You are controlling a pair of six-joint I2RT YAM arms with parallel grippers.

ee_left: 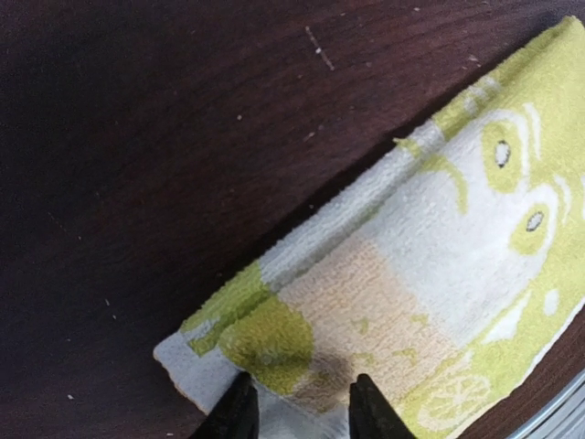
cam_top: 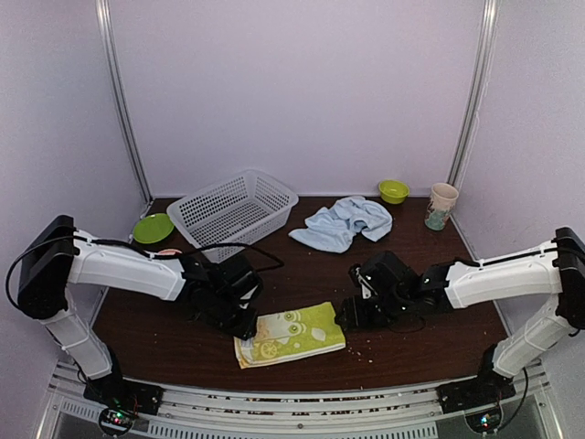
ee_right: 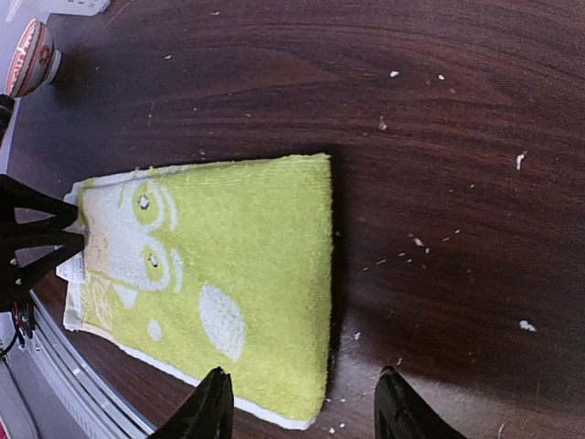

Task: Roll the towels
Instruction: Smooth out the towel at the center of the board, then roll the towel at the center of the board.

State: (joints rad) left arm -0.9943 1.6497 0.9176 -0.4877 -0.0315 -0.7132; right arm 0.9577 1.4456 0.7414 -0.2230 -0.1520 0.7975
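Note:
The lime-green and yellow lemon-print towel [cam_top: 289, 335] lies folded flat near the table's front edge. My left gripper [cam_top: 243, 331] is open over the towel's left end. In the left wrist view both fingertips [ee_left: 236, 413] rest just above that corner of the towel [ee_left: 411, 265]. My right gripper [cam_top: 349, 316] is open at the towel's right end. In the right wrist view it [ee_right: 302, 413] straddles the near right corner of the towel [ee_right: 219, 274]. The pale blue towel [cam_top: 343, 222] lies crumpled at the back of the table, away from both grippers.
A white mesh basket [cam_top: 235, 208] stands at the back left, with a green plate [cam_top: 153, 228] beside it. A green bowl [cam_top: 394, 190] and a paper cup [cam_top: 441, 206] stand at the back right. A small red-patterned bowl [ee_right: 32, 57] sits near the left arm. Crumbs dot the dark table [ee_right: 439, 137].

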